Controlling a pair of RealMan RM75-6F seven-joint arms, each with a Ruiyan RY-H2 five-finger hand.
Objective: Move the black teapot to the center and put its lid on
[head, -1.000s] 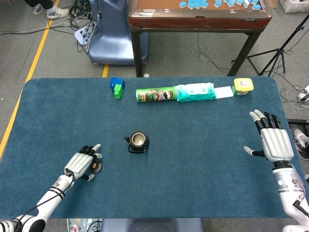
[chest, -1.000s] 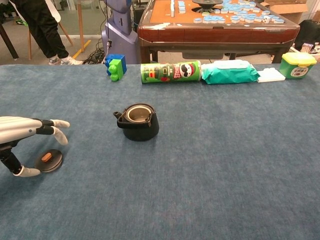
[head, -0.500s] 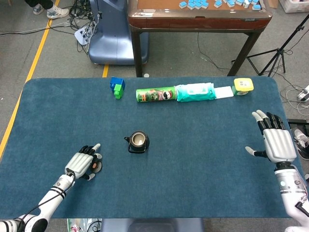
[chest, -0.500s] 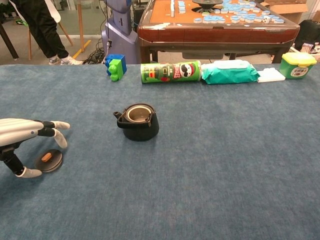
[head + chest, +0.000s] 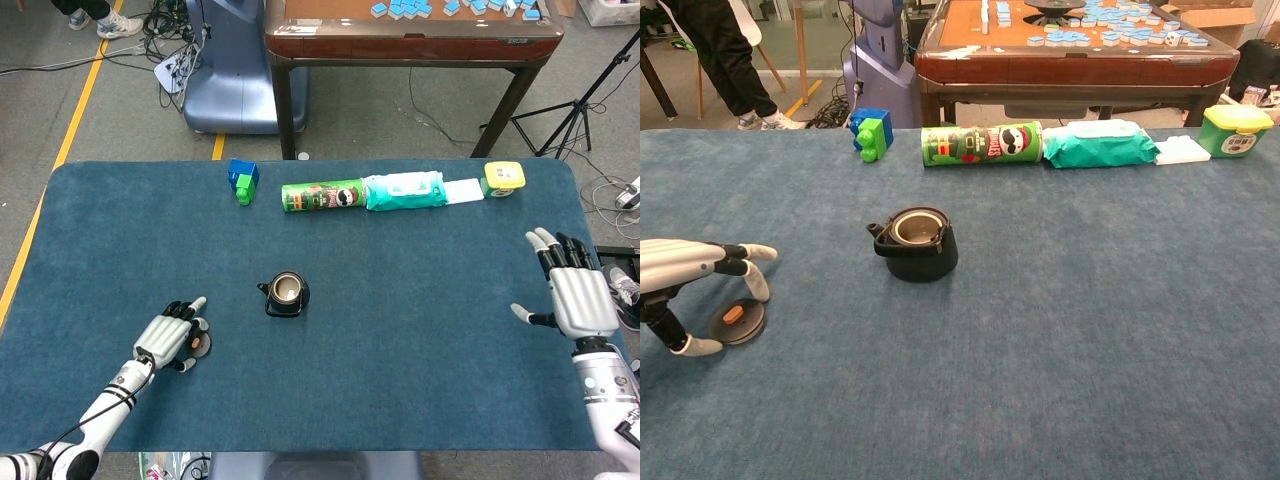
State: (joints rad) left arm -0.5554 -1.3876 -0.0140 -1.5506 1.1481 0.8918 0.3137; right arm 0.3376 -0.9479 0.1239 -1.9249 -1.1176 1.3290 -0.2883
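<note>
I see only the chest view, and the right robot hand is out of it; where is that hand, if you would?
Observer: The right robot hand is over the table's right edge, fingers spread, holding nothing.
Operator: Thanks. From above, how much of the lid shows?
Observer: The left robot hand hides most of the lid; only its right rim shows.
Operator: Is the teapot central?
Observer: The teapot stands near the middle, slightly left of it.

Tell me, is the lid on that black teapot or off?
Off. The black teapot stands open, its pale inside showing, while the lid lies flat on the table under the left robot hand.
</note>
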